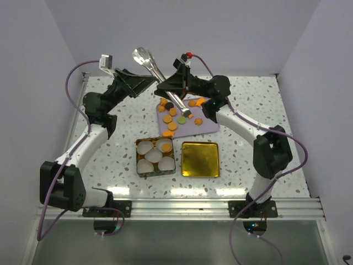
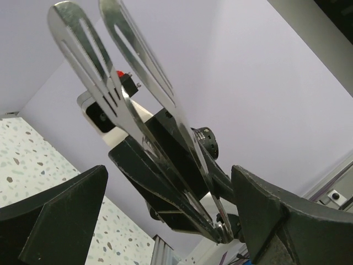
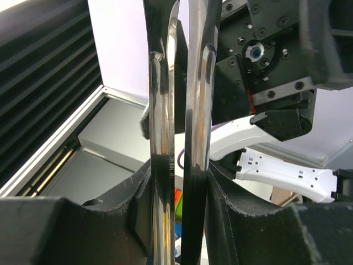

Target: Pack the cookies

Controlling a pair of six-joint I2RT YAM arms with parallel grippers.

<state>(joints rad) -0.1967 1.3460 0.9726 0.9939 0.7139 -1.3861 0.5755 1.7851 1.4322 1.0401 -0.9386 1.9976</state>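
Overhead, right gripper raised above the far side of the table, fingers pressed together on a pair of shiny metal tongs. Right wrist view confirms it: both steel arms of the tongs run upright between the black fingers, squeezed from either side at the gripper.

Tongs tilted, slotted tips up and away toward the back wall, hinge end low over the mat.

Left gripper faces the right one, just beside the tongs. Its fingers stand wide apart; the tongs pass between them, touching neither in that view.

Cookies, mostly round and orange, plus one green and one black, lie scattered on a pale lilac mat below the right gripper. One orange cookie in the tin.

Nearer the bases: square gold tin holding white paper cups, with a shallow gold tray just to its right. All on a speckled white table.
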